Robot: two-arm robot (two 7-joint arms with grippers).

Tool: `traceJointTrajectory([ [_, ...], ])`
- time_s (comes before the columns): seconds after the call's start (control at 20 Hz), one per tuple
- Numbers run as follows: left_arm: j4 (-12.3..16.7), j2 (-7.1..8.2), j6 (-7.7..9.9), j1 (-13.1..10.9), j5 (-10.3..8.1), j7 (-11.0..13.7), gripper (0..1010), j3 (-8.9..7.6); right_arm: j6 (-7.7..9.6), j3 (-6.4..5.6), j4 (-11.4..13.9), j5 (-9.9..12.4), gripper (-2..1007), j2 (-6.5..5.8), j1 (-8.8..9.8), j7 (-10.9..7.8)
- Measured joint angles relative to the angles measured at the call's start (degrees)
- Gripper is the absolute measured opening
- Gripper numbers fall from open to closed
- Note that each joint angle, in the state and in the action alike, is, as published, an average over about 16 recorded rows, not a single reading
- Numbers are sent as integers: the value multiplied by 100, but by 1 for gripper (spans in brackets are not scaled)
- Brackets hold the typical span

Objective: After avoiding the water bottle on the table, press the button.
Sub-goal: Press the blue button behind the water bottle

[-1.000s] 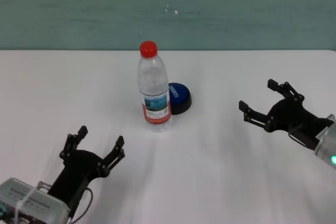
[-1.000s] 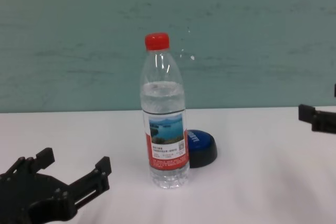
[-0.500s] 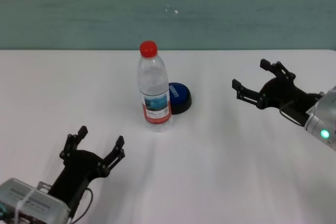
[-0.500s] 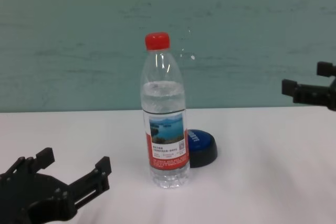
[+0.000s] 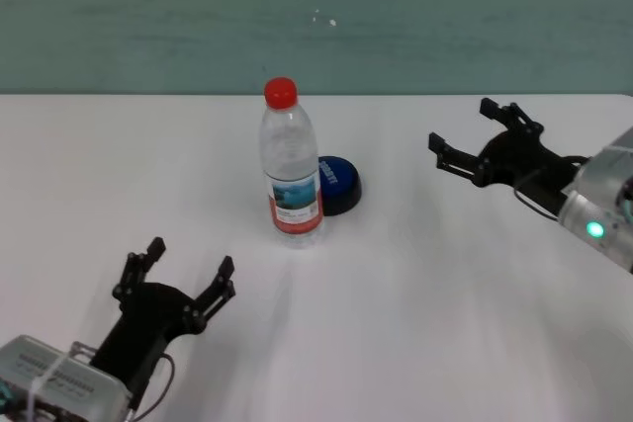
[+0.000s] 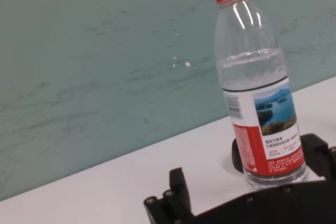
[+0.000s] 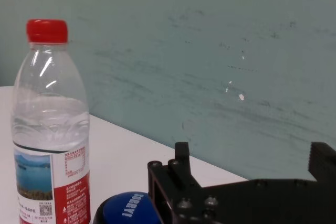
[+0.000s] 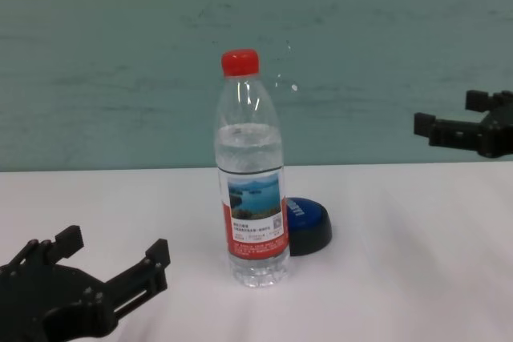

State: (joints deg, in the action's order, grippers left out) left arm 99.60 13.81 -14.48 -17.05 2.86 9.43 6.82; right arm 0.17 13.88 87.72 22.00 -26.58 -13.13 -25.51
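The water bottle point(image 5: 292, 170) stands upright on the white table point(image 5: 445, 294), red cap on top. The blue button point(image 5: 339, 183) sits just behind it and to its right, partly hidden by the bottle in the chest view point(image 8: 309, 224). My right gripper point(image 5: 461, 126) is open and empty, raised above the table to the right of the button and level with the bottle's upper half in the chest view point(image 8: 447, 114). Its wrist view shows the bottle point(image 7: 50, 129) and the button point(image 7: 126, 211) ahead. My left gripper point(image 5: 191, 259) is open and empty, parked near the table's front left.
A teal wall point(image 5: 316, 17) runs behind the table's far edge. Bare white tabletop lies between the right gripper and the button, and in front of the bottle.
My right gripper has moved left and farther back, rising above the table, closer to the button. The left arm, the bottle and the button have not moved.
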Motion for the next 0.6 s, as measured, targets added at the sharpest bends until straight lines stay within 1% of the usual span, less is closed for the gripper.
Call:
traceJointTrajectory([
  [0.3,0,0,0,0,0,0,1000,0,-43,112,-425,138,1004,144,-319,-65],
  [0.6,0,0,0,0,0,0,1000,0,-92,258,-788,225,1004,291,-554,-113],
])
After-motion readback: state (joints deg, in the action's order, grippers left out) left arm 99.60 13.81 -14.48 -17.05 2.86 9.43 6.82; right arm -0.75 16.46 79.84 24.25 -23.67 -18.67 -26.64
